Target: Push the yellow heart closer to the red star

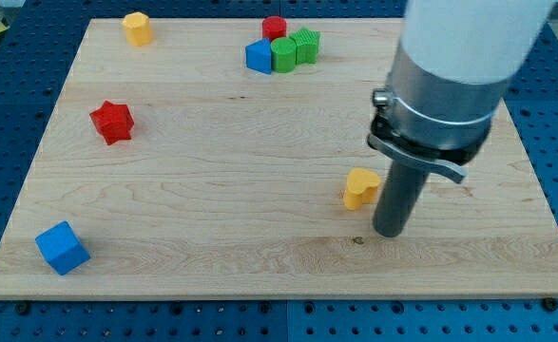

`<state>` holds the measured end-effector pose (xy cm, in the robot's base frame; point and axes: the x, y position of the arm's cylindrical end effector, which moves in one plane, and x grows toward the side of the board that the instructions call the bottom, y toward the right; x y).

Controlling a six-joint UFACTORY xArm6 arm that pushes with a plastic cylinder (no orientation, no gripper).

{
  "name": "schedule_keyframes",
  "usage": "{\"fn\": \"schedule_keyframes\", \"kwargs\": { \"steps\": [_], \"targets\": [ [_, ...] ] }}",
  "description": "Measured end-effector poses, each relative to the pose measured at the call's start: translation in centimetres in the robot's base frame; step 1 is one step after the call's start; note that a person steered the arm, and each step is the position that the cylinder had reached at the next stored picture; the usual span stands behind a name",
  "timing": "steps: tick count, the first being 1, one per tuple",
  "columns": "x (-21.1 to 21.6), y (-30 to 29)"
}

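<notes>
The yellow heart (359,188) lies on the wooden board (259,237), right of the middle. The red star (112,122) lies far off at the view's left. My tip (390,231) rests on the board just to the right of and slightly below the yellow heart, close beside it, perhaps touching its right side. The rod rises from there into the grey and white arm (450,76) at the view's upper right.
A yellow block (138,28) sits at the top left. A red cylinder (275,28), a blue block (259,56) and two green blocks (284,53) (306,44) cluster at the top middle. A blue cube (62,248) sits at the bottom left.
</notes>
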<state>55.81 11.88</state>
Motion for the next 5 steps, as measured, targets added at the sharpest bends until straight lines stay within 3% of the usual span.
{"fn": "schedule_keyframes", "kwargs": {
  "steps": [3, 5],
  "targets": [
    [-1.8, -0.1],
    [-3.6, -5.0]
  ]
}}
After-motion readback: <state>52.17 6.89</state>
